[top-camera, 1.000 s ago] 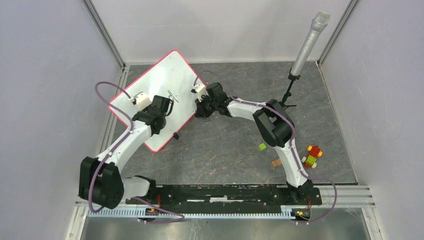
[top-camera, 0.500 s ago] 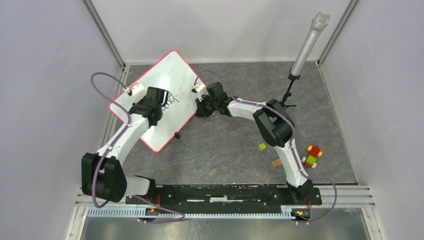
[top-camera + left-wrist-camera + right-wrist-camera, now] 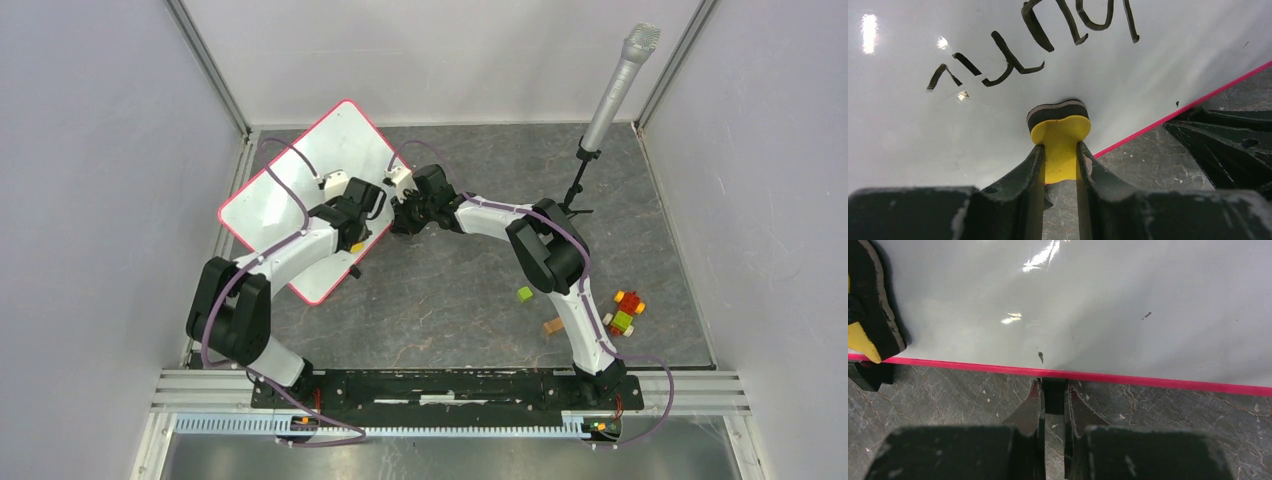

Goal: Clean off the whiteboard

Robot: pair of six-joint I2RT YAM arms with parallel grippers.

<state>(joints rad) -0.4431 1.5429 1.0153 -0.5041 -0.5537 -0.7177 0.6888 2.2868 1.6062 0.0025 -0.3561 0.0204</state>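
Yellow foam with a dark felt face: that is the eraser (image 3: 1059, 131), and my left hand (image 3: 1060, 151) is clenched on its back, felt down on the whiteboard (image 3: 340, 135). The board lies at the far left of the table (image 3: 470, 290), turned corner-on to me. My right hand (image 3: 1053, 386) is clamped on a small black clip (image 3: 1054, 401) at the pink rim (image 3: 1148, 381), pinning the board, I judge.

The writing (image 3: 1038, 40) sits just ahead of the felt, already partly wiped. To do this well I should press the felt flat and sweep forward through the letters in overlapping passes. My right hand must hold firm so the board cannot skate, and I should stop short of the rim, since the eraser is very near that edge.

The upper letters are cut off at the top of the left wrist view, so I cannot read the word or tell how far it runs. From above, my left arm covers the writing. A few dark specks near the rim could be ink or dirt. I cannot tell whether the felt sits fully flat.
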